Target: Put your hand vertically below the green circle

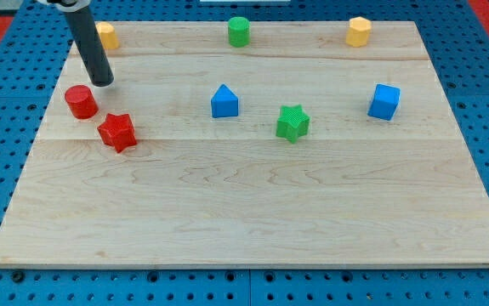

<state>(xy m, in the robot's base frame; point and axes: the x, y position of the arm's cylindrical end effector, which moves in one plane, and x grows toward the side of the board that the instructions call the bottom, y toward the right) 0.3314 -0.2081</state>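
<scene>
The green circle [239, 31] is a small green cylinder near the view's top edge of the wooden board [253, 204], about mid-width. My tip [102, 84] is at the end of the dark rod, far to the view's left of the green circle and lower in the view. It stands just above and right of the red cylinder [81, 102], apart from it.
A red star [117, 132] lies below the tip. A yellow block [105, 36] sits behind the rod at top left, another yellow block [359, 31] at top right. A blue house-shaped block [224, 101], a green star [292, 123] and a blue cube [384, 102] lie mid-board.
</scene>
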